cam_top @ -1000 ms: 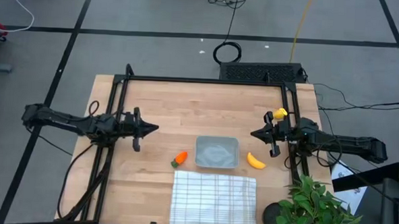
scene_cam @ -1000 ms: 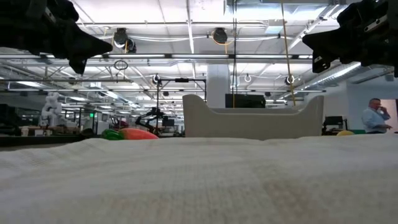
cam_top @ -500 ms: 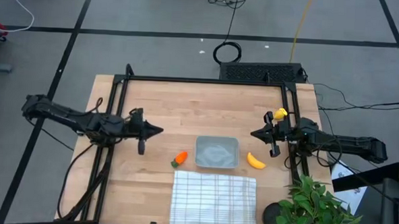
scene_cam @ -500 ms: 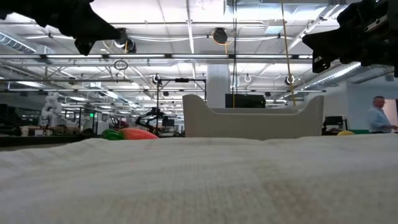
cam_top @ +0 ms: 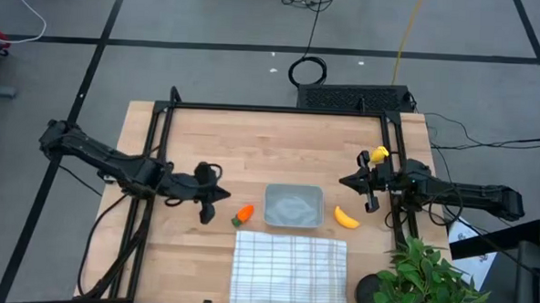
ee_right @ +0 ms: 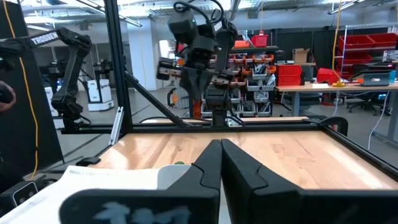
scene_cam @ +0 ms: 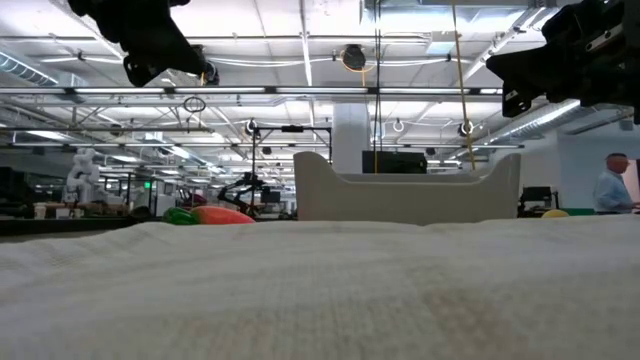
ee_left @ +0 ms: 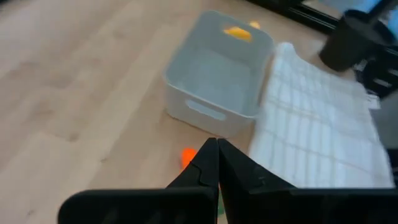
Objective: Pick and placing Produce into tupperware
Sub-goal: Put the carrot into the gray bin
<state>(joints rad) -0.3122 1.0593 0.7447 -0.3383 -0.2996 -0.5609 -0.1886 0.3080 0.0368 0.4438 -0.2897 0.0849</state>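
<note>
The orange carrot with a green top (cam_top: 243, 213) lies on the table just left of the translucent tupperware (cam_top: 293, 206); it also shows in the left wrist view as the carrot (ee_left: 187, 157) beside the tupperware (ee_left: 217, 74). The yellow banana (cam_top: 345, 217) lies right of the tupperware. The small round yellow fruit (cam_top: 378, 154) sits near the right frame rail. My left gripper (cam_top: 215, 197) is shut and hovers just left of the carrot, above it (ee_left: 212, 144). My right gripper (cam_top: 344, 181) is shut and waits above the table beyond the banana.
A white grid-striped cloth (cam_top: 289, 271) lies at the near edge, in front of the tupperware. A leafy potted plant (cam_top: 429, 282) stands at the near right corner. Black frame rails (cam_top: 281, 110) run along the far and side edges. Bare wood lies between the far rail and the tupperware.
My left gripper has moved toward the table's right and near edge, closing on the carrot, with its arm swinging to slant that way. Its fingers have stayed shut. The right arm and all produce have kept still.
</note>
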